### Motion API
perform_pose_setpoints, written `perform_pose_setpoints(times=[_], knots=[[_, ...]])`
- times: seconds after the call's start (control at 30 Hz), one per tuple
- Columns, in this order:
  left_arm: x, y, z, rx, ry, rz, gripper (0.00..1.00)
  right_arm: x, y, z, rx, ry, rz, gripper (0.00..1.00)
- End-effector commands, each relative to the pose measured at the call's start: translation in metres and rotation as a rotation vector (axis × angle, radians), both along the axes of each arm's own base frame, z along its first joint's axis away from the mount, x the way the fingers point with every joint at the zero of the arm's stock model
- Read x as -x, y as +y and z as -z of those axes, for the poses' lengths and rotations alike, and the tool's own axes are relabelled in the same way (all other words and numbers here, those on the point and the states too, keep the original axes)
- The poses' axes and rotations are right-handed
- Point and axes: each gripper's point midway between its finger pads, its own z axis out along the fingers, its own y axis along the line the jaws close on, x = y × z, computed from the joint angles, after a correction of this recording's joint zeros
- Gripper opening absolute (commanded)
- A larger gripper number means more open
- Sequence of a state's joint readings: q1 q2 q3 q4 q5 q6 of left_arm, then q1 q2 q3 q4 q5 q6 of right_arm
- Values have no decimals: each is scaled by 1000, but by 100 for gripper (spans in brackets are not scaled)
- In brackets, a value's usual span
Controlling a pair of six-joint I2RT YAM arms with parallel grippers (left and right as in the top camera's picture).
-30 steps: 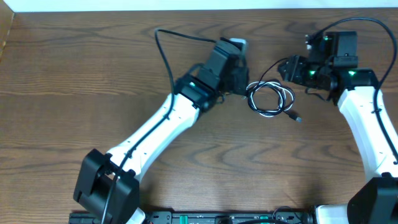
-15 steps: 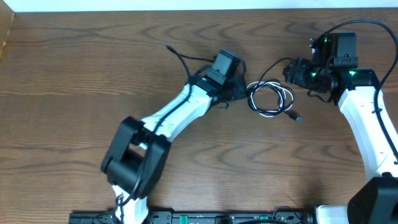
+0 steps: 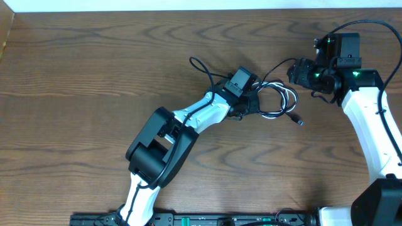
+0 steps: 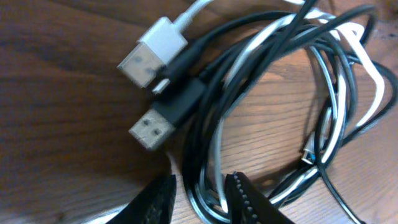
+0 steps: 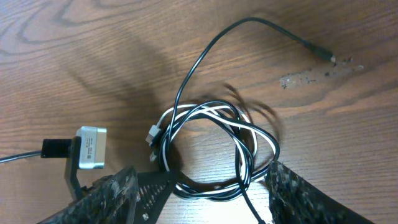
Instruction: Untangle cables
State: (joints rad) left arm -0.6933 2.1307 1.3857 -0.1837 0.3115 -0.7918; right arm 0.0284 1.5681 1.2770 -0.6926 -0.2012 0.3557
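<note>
The left gripper (image 4: 202,186), now closing, is sitting over both cables (image 4: 186,102); grabbing both could be pulling the knot tighter.

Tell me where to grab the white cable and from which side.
Grip the white cable's USB plug. It sticks out clear of the coil, just beside the black plug. So it is probably best to come from above on the coil's outer side and pinch its narrow edges.
</note>
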Motion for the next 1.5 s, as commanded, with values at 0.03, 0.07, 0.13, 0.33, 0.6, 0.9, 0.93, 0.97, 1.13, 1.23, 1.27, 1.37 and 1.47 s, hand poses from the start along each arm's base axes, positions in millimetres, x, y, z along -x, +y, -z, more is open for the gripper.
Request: perform_pose_setpoints(times=[0.03,0.07,0.13,0.33,0.6,0.9,0.93,0.97,1.13,1.23,1.27,1.37,1.47], knots=[[7,1,24,-36,36,-7,19,-1,-3,-5,10,-14,7,63],[7,1,24,-38,35,-9,10,-1,-3,-5,10,-14,7,63],[4,2,23,-39,24,-15,7,-1,-3,-5,10,-14,7,63],[-18,9,-28,-16,-130,54,7,0,1,-5,12,-15,-12,63],[-25,32,-166,165,-404,266,7,2,55,-21,-142,-75,-221,63],[-19,60,-209,439,-358,366,7,7,97,-27,-243,-97,-363,62],[-18,64,-213,469,-350,375,7,6,101,-27,-256,-102,-376,61],[-18,67,-215,488,-345,379,7,5,102,-27,-261,-104,-381,61],[-22,87,-231,590,-336,391,7,4,108,-25,-298,-93,-384,54],[-21,87,-249,670,-354,423,7,4,110,-21,-300,-85,-390,54],[-21,87,-253,683,-358,425,7,4,111,-20,-301,-83,-392,53],[-27,85,-264,716,-355,396,7,5,121,-14,-311,-60,-398,51],[-29,84,-273,749,-342,375,7,-2,123,-12,-325,-64,-378,43]])
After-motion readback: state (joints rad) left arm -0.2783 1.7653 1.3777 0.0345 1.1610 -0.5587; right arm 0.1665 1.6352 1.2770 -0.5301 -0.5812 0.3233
